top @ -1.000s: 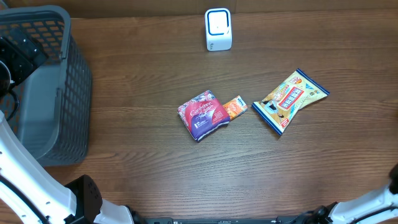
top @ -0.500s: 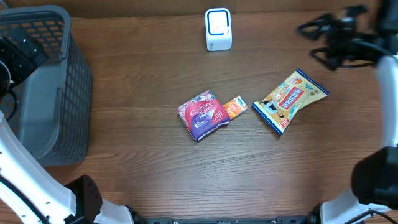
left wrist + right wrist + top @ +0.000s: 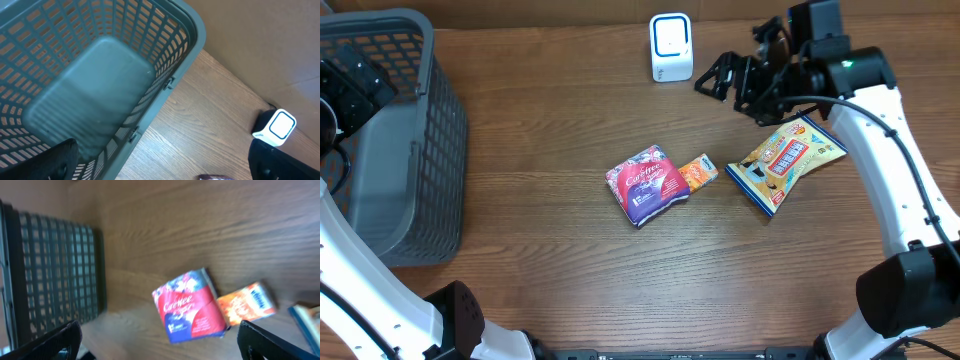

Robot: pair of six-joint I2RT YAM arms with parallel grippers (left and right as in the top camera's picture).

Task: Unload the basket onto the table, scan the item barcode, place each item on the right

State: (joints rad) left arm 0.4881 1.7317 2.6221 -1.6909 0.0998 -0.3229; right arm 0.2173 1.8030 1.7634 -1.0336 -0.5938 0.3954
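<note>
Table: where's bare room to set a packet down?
Free: the wood between basket and red packet, and the whole near strip below the packets. Crowded: red packet, orange sachet and yellow bag in the middle, right gripper beside the scanner.

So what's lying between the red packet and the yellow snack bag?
A small orange sachet, close beside the red packet and apart from the yellow snack bag, seen in the overhead view.

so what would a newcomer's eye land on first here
Probably the three bright packets mid-table: a red and purple Carefree packet, a small orange sachet beside it, and a yellow and blue snack bag further right. Next, the big grey plastic mesh basket at the left edge, and the right arm's black claw hanging open between the small white scanner box and the yellow bag.
</note>
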